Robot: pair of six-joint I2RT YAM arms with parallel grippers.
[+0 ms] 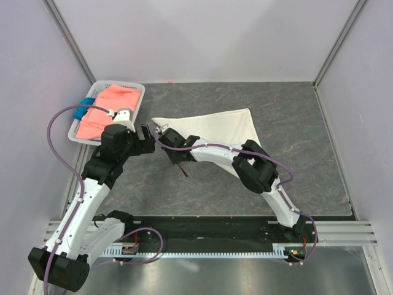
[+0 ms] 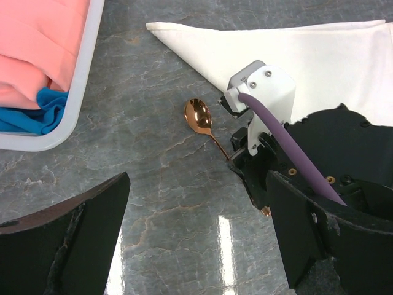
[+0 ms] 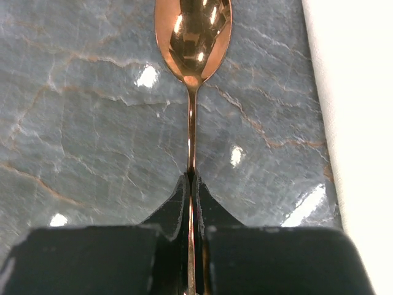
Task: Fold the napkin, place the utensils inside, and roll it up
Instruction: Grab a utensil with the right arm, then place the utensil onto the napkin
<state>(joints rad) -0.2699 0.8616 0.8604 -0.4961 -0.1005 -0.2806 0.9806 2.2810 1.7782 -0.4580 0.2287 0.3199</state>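
Two arms in view, only one doing any gripping. Everything below is placed relative to the napkin (image 1: 215, 129).

- Napkin: off-white, lies flat on the grey marbled mat (image 1: 295, 178) as a triangle, with one sharp tip pointing left.
- Spoon (image 2: 200, 117): copper, on the mat just off the napkin's near-left edge. It runs roughly along that edge and is not on the cloth; the right wrist view shows a strip of bare mat between them. The bowl faces up and sits near the napkin's left tip, with the handle running back from the tip toward the arm bases.
- Right gripper (image 3: 191, 184): pinched tight on the spoon handle, partway down from the bowl, with the fingers meeting around the thin shaft. The handle's tail pokes out behind the fingers. The bowl looks down on the mat; can't tell if it's lifted at all.
- Left gripper (image 2: 198, 184): jaws wide apart with nothing between them. It hangs over bare mat just left of the napkin's tip, looking down at the spoon bowl.
- White basket (image 1: 138, 98): further left of the napkin, at the mat's far-left corner. It holds a salmon-pink cloth (image 1: 110, 107) with a blue cloth (image 1: 83, 109) tucked at its left end.
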